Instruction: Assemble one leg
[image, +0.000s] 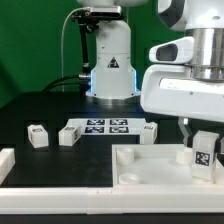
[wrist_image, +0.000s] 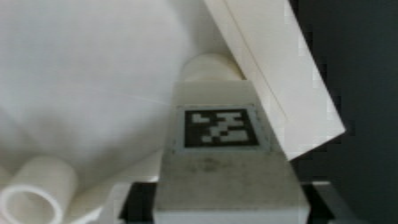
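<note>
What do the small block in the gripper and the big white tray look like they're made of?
The block looks like matte white plastic, smooth-faced; its tag seems a printed sticker. The tray is likely the same plastic, going by its even white colour and raised corners.

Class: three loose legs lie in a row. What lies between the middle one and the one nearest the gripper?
The marker board fills that stretch, as the exterior view shows.

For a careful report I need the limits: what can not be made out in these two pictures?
- Exterior view: the end effector is cut off by the right edge.
- Wrist view: the leg hides its own far end, so contact with the tray cannot be told.
- Wrist view: the fingers are cut off by the bottom edge.
</note>
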